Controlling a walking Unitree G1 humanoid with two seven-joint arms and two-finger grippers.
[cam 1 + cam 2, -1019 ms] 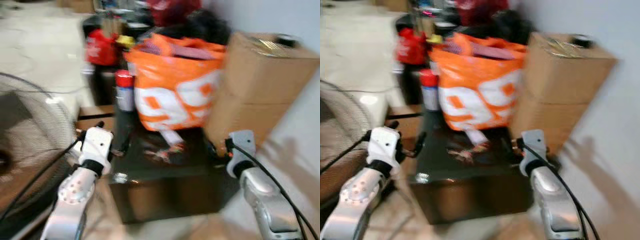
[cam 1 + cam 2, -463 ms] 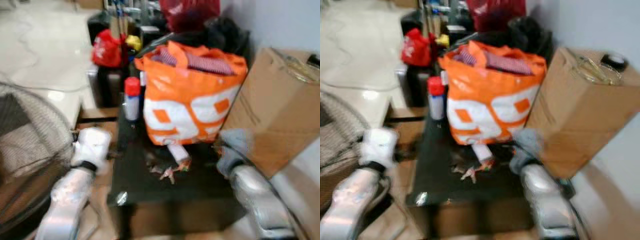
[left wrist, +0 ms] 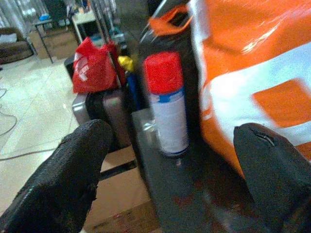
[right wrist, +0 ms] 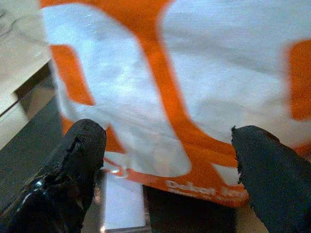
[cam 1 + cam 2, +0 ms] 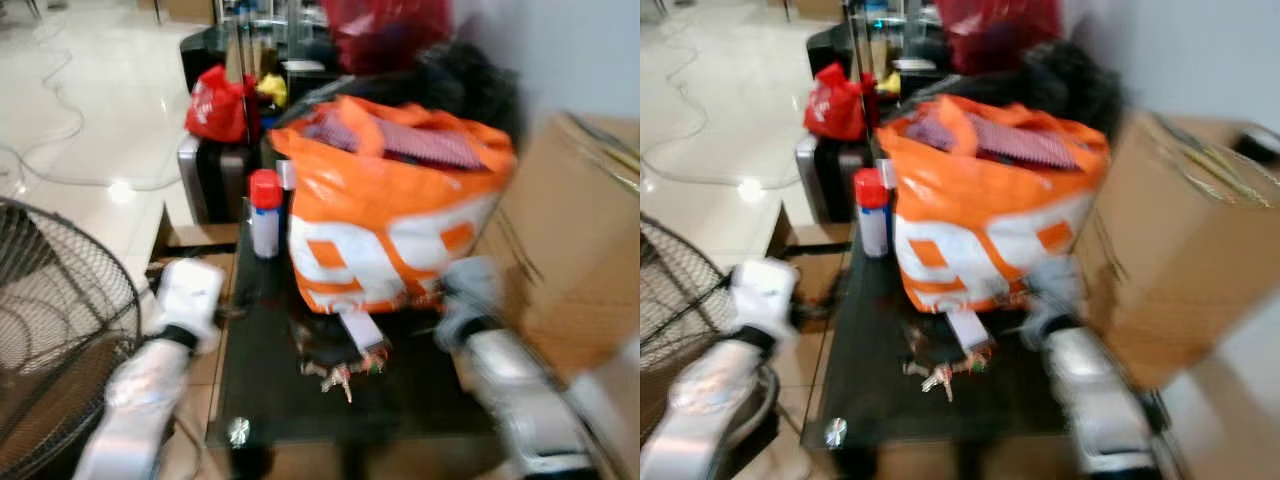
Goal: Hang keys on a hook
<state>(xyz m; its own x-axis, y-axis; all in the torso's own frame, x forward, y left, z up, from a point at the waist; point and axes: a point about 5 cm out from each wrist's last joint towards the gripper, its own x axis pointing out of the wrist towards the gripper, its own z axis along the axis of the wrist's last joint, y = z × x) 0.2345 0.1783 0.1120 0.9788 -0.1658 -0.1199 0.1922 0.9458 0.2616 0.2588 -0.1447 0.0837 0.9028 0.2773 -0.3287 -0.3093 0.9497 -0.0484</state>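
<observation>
Keys (image 5: 340,374): a small bunch with a white tag lies on the dark glass table (image 5: 270,400), just in front of the orange bag (image 5: 390,230); nothing holds it.
Left gripper (image 3: 167,179): fingers spread wide and empty, raised at the table's left edge, facing the red-capped spray can (image 3: 166,104).
Right gripper (image 4: 165,165): fingers spread wide and empty, close to the orange bag's front, with the white tag (image 4: 124,201) below between them.
Surroundings: a cardboard box (image 5: 1180,240) stands to the right of the bag, a wire fan guard (image 5: 50,330) to the left of the table, and a red bag (image 5: 218,100) farther back.
Hook: cannot be made out in these views.
Stage: judged to be the approach, before any grasp.
Risk: the head views are blurred, so a reach begun now may miss the bunch.
Risk: the bag stands close behind the keys, so a descending finger could catch it and push them away.
Risk: flat keys on smooth glass may slide from a pinch.
</observation>
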